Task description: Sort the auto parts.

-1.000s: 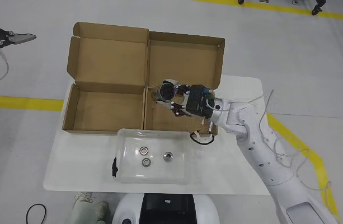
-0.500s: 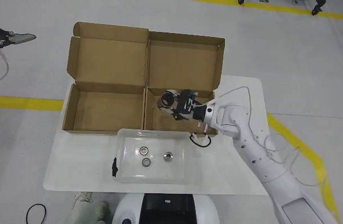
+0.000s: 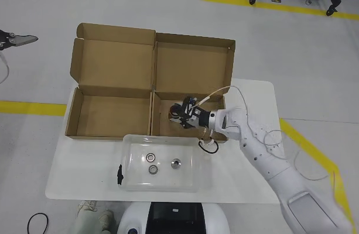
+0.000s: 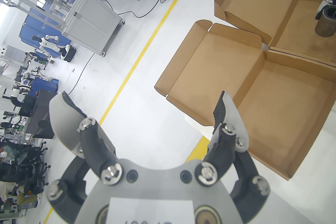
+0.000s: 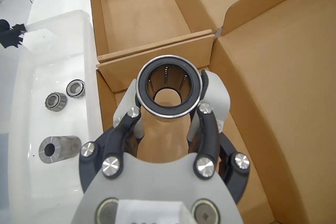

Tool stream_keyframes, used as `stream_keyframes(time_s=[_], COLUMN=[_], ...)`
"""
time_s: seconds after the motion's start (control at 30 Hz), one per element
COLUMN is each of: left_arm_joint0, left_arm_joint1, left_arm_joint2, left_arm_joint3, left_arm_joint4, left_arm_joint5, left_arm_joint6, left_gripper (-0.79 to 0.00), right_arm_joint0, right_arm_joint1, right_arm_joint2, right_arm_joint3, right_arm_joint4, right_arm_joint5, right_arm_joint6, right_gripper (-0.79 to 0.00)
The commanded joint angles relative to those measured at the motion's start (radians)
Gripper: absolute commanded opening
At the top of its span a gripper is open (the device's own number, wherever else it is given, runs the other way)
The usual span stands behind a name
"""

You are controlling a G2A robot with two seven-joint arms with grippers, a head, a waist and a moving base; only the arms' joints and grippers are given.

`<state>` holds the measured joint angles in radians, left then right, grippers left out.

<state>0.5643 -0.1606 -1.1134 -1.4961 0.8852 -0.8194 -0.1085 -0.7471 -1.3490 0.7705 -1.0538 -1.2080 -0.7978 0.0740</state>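
My right gripper is shut on a steel bearing sleeve with a black rim, held upright and in the air over the right cardboard box. The sleeve also shows far off in the left wrist view. The left cardboard box beside it holds nothing. A clear plastic bin at the table's front holds two small roller bearings and a grey metal bushing. My left gripper hangs open with nothing in it, off the table over the floor, left of the boxes.
Both boxes have their lids folded open toward the back. A small black object lies on the white table by the bin's left wall. A yellow floor line runs past the table.
My right gripper has sunk with the bearing sleeve toward the right box, but is still above its rim. The left arm has kept still.
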Motion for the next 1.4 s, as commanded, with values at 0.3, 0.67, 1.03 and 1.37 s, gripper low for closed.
stream_keyframes(time_s=[0.3,0.67,1.03,1.37], left_arm_joint0=[0.0,0.0,0.0,0.0], left_arm_joint1=[0.0,0.0,0.0,0.0], left_arm_joint2=[0.0,0.0,0.0,0.0], left_arm_joint3=[0.0,0.0,0.0,0.0], left_arm_joint4=[0.0,0.0,0.0,0.0], left_arm_joint5=[0.0,0.0,0.0,0.0], left_arm_joint6=[0.0,0.0,0.0,0.0], left_gripper=[0.0,0.0,0.0,0.0], right_arm_joint0=[0.116,0.176,0.202,0.224], right_arm_joint1=[-0.062,-0.109,-0.138,-0.146], right_arm_joint2=[-0.09,-0.143,-0.168,-0.16], right_arm_joint3=[0.188,0.335,0.425,0.437], right_arm_joint4=[0.003,-0.01,-0.046,-0.067], right_arm_joint5=[-0.034,-0.076,-0.091,-0.09], right_arm_joint6=[-0.005,-0.051,-0.125,-0.176], right_gripper=[-0.785,-0.785,-0.4,0.0])
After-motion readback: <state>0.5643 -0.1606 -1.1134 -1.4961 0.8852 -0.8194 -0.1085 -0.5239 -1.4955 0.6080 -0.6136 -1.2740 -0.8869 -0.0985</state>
